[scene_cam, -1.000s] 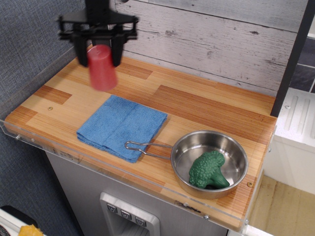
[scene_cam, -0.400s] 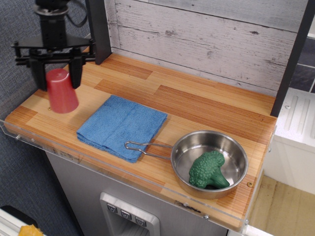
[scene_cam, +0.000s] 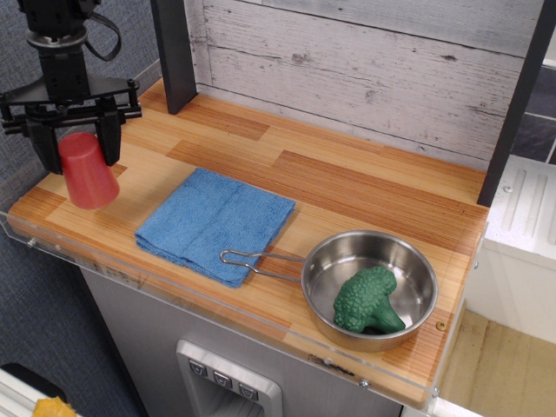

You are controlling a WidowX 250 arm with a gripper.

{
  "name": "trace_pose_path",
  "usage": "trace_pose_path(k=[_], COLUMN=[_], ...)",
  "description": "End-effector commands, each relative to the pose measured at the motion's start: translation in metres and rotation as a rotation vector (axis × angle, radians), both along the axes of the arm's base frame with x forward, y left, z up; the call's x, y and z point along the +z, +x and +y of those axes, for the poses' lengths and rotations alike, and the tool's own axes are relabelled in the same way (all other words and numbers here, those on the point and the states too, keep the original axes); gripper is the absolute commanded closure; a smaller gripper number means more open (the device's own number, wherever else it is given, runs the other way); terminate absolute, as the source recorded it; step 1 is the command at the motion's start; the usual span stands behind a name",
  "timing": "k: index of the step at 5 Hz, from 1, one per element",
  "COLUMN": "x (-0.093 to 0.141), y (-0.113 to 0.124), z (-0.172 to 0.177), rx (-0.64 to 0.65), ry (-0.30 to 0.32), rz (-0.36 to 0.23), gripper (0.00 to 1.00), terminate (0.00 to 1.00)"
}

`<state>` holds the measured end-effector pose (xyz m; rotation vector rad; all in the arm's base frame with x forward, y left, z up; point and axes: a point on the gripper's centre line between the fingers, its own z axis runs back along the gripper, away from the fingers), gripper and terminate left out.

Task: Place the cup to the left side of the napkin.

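Note:
The red cup [scene_cam: 87, 172] hangs upside down, slightly tilted, held by its narrow end in my black gripper [scene_cam: 76, 142]. It is over the left end of the wooden counter, left of the blue napkin [scene_cam: 216, 223]. I cannot tell whether its rim touches the wood. The napkin lies flat near the counter's front edge. My gripper is shut on the cup's upper part, one finger on each side.
A steel pan [scene_cam: 370, 285] with a green broccoli [scene_cam: 367, 301] in it stands at the front right, its handle over the napkin's corner. A dark post [scene_cam: 175, 54] stands at the back left. A clear acrylic rim [scene_cam: 52, 246] runs along the counter's front and right edges.
My gripper has carried the cup from above the napkin's far side to the left and down, over the counter's left end. Napkin, pan and broccoli have not moved.

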<state>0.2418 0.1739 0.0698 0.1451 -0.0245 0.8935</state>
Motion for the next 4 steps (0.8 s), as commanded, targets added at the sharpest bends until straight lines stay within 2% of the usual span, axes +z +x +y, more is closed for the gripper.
trace_pose_path(k=[1, 2, 4], x=[-0.0004, -0.0071, -0.0076], y=[-0.0097, -0.0116, -0.0095], z=[-0.0002, 0.0025, 0.0036], rx=[0.015, 0.021, 0.023], ry=[0.014, -0.016, -0.016], rz=[0.009, 0.01, 0.002], gripper=[1.0, 0.0, 0.0], terminate=[0.0, 0.0, 0.0])
